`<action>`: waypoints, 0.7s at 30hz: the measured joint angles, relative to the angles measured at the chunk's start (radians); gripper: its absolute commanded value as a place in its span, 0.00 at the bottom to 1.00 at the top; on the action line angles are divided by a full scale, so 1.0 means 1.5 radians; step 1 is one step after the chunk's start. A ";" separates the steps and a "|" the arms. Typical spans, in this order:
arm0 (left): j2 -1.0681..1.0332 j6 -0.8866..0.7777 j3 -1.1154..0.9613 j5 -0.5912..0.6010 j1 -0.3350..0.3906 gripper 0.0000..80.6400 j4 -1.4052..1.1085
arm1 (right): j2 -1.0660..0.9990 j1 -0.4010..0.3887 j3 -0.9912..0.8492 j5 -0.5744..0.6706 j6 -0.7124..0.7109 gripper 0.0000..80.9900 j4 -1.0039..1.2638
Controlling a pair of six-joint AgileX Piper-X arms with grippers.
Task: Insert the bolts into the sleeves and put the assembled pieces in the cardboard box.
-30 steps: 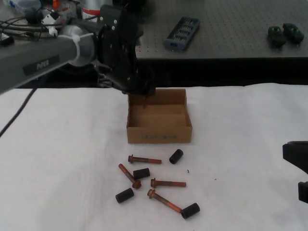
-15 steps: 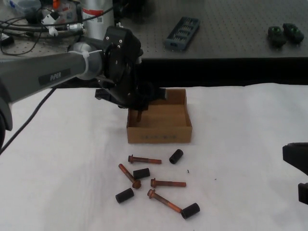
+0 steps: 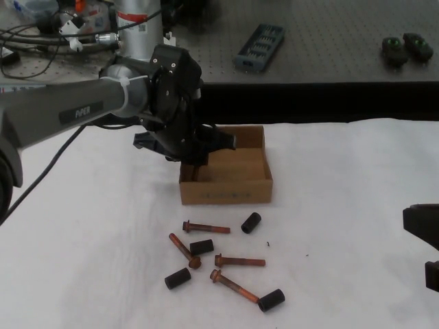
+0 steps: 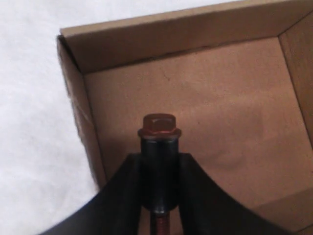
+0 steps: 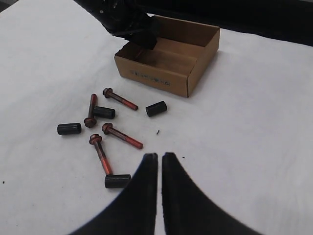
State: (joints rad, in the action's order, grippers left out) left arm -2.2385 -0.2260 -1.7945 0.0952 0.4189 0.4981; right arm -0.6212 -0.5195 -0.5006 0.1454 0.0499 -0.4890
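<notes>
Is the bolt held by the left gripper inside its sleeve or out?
In: the rust-red hex-head bolt passes through the black cylindrical sleeve, head seated on one end, shank showing past the other.

Grey left arm (image 3: 55, 113), white lettering, black wrist housing (image 3: 175, 82), black right gripper (image 5: 160, 156)

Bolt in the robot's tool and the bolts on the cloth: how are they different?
The held bolt wears a black sleeve; the loose bolts are bare. The held bolt sits in the left tool above the cardboard box; the loose bolts lie on the white cloth. All are reddish-brown.
</notes>
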 measured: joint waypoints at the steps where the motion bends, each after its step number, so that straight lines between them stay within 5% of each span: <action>1: 0.000 0.000 0.000 0.000 0.000 0.23 0.000 | 0.000 0.000 0.000 0.000 0.000 0.04 0.000; 21: 0.000 0.000 0.000 0.032 0.000 0.36 -0.019 | 0.000 0.000 0.000 0.000 0.000 0.04 0.000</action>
State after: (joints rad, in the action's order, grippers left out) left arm -2.2386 -0.2260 -1.7945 0.1431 0.4189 0.4689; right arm -0.6212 -0.5195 -0.5006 0.1454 0.0499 -0.4890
